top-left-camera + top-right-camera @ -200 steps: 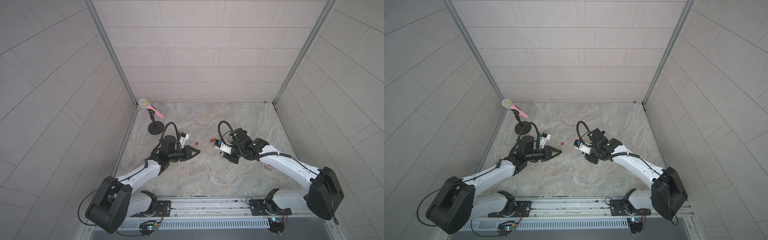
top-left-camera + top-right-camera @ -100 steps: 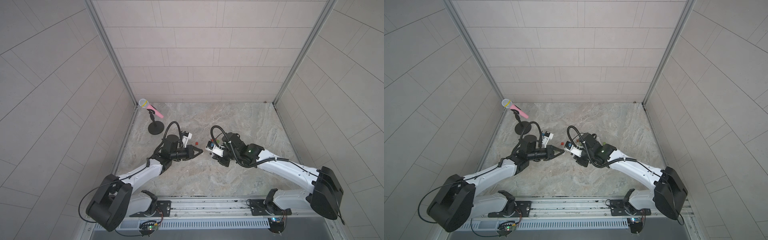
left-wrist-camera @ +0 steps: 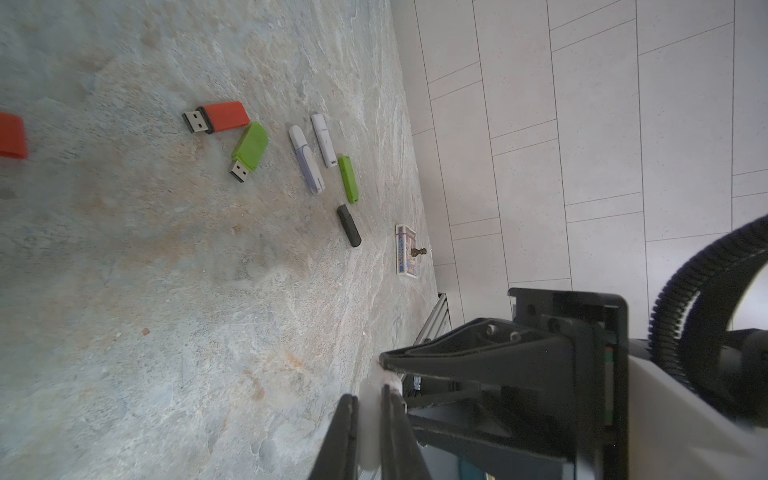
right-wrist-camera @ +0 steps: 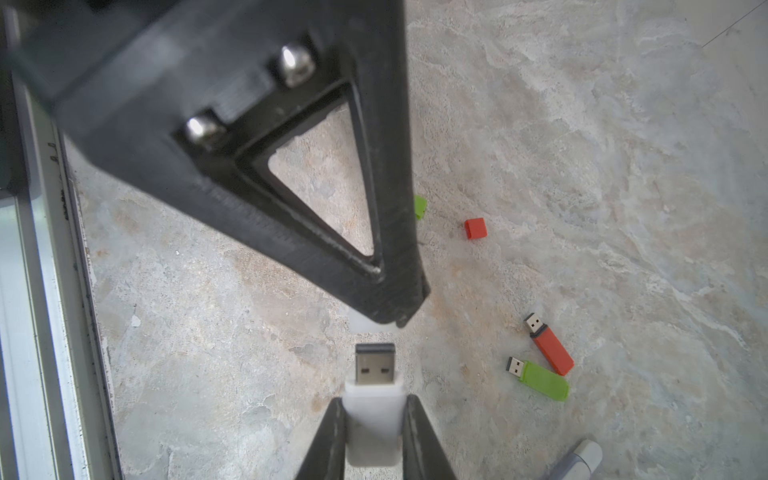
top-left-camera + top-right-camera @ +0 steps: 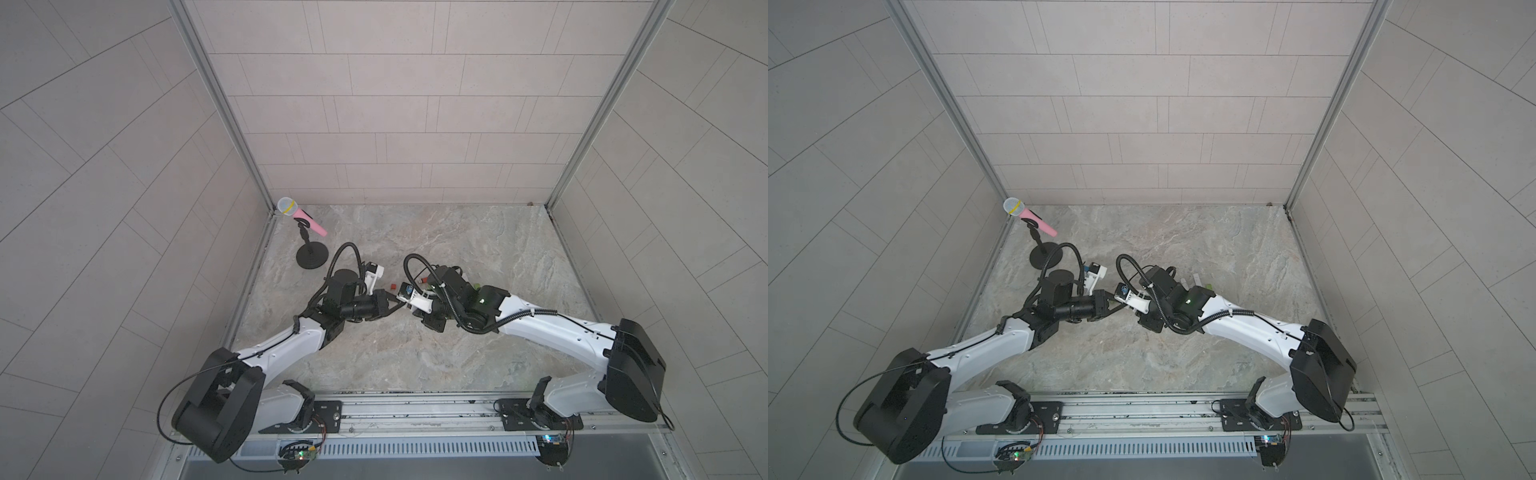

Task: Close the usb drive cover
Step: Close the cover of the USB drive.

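1. At the far left corner of the bench (image 5: 478,249) a pink microphone (image 5: 302,215) is stood on a round-based stand; it is kept well apart from the work and is judged to play no part in the task.
2. The left gripper (image 3: 368,397) is clenched on the white cap (image 3: 368,424); the cap is pinched by its sides, so that its open end is left free and turned towards the other arm; in the right wrist view only a sliver of it is seen past the black finger, so its mouth cannot be made out.
3. Just beyond the meeting fingertips a loose red cap (image 5: 391,286) is left lying on the bench; a green cap (image 4: 420,207) near it is half hidden behind the left finger.
4. The right gripper (image 4: 374,405) is closed on the white USB drive (image 4: 374,432); the body is grasped at its rear, so that the bare metal plug (image 4: 375,368) is left sticking out towards the cap; plug and cap are held near the middle of the bench, nearly in line, just apart and not yet joined; final alignment before the push is judged to be the step in hand.
5. Further right an uncapped red drive (image 4: 550,347) and an uncapped green drive (image 4: 540,380) are laid side by side; beyond them a lilac drive (image 3: 306,160), a white slim drive (image 3: 325,139), a green slim drive (image 3: 348,178) and a black drive (image 3: 349,224) are laid closed; in both top views most of these are covered by the right arm.
6. By the right edge a card box (image 3: 406,249) is laid, with a small brown piece (image 3: 419,252) just beside it; the piece is too small to be identified.
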You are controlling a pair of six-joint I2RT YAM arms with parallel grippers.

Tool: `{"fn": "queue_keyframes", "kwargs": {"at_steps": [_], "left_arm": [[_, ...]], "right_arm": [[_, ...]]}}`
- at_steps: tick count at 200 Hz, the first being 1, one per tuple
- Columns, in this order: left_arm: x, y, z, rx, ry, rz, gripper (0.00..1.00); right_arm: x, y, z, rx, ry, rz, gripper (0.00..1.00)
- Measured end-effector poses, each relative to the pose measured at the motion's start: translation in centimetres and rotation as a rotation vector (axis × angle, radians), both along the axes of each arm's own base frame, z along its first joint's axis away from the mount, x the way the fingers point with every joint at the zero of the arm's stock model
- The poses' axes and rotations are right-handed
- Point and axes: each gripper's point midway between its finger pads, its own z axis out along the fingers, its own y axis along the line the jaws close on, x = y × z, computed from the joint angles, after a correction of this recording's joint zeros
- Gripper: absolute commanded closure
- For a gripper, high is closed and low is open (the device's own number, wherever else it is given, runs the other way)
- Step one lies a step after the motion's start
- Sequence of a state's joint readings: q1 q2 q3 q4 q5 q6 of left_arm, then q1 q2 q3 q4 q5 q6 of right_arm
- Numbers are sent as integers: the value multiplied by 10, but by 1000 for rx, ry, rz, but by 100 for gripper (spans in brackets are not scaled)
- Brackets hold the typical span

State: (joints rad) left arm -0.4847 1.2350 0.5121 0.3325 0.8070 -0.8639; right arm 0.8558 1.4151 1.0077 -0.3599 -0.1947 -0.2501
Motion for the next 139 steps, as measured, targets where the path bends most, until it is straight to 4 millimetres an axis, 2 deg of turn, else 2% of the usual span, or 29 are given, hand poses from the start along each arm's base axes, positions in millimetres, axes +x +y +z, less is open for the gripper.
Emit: {"fn": "queue_keyframes", "kwargs": {"at_steps": [54, 139], "left_arm": [[1, 0, 0, 2, -1, 5, 94], [3, 3, 3, 8, -19, 23, 94]], "right_arm": [[8, 3, 1, -24, -17, -15, 81], [5, -1, -4, -54, -20, -17, 81]]}}
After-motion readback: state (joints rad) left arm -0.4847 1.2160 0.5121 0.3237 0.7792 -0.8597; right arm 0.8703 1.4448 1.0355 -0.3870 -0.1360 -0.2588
